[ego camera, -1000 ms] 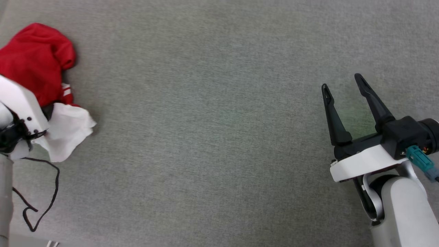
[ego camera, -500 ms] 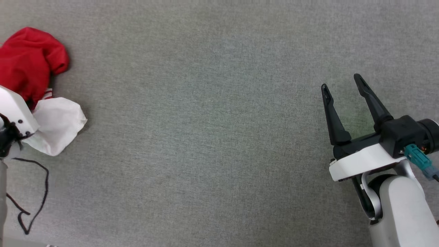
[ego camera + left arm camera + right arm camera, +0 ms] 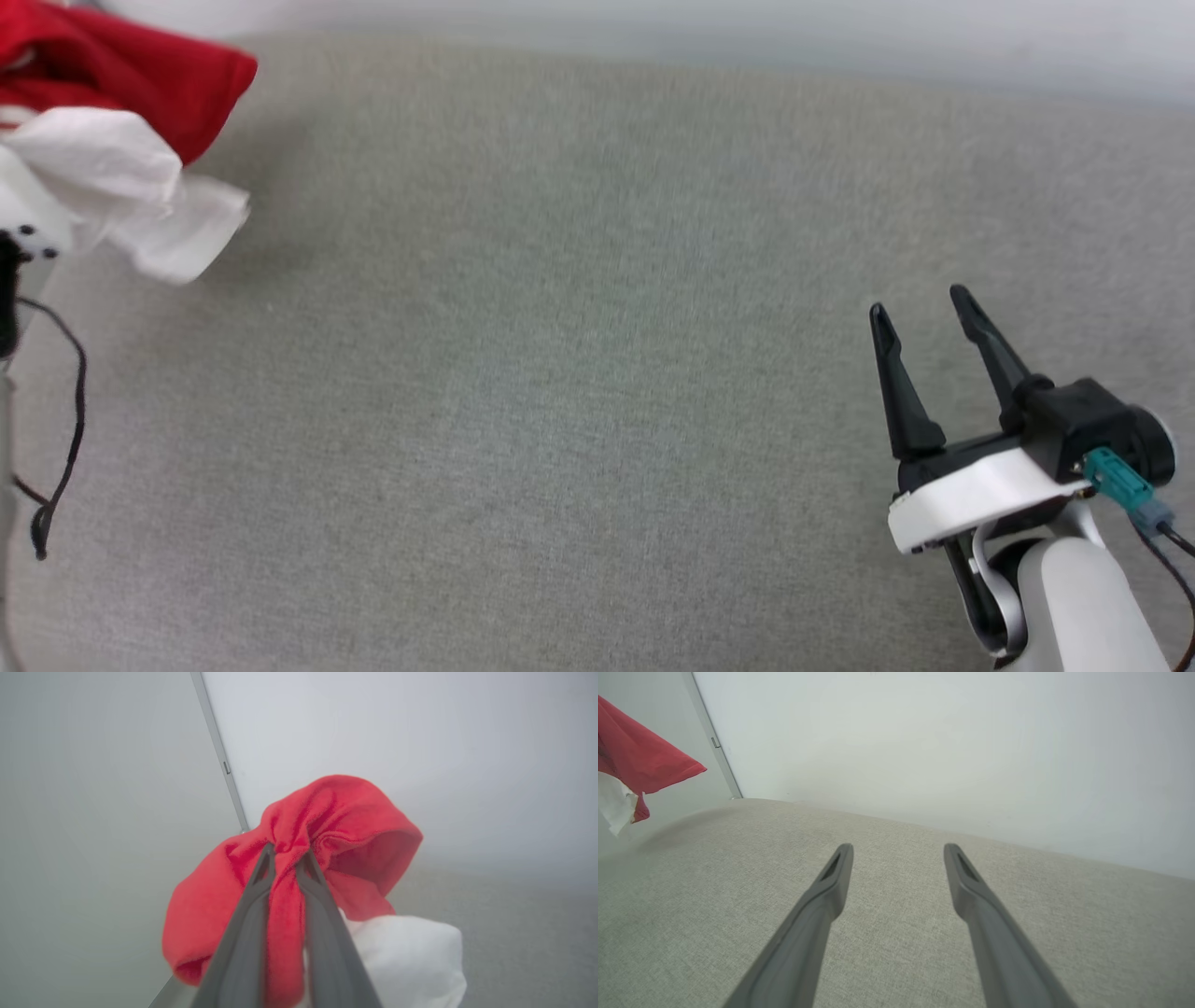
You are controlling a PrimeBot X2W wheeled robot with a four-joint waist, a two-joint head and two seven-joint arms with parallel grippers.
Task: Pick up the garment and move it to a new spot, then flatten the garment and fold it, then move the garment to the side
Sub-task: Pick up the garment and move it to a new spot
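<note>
Left wrist view: garment (image 3: 348, 812) in claw (image 3: 287, 850)

The right gripper (image 3: 918, 304) has two long, tapering black fingers (image 3: 904, 411) on a black block, set on a curved white plate (image 3: 971, 487) with a teal connector (image 3: 1113, 472) beside it. The left arm's white housing (image 3: 28, 245) shows small dark screws and a thin black cable (image 3: 77, 401).
</note>
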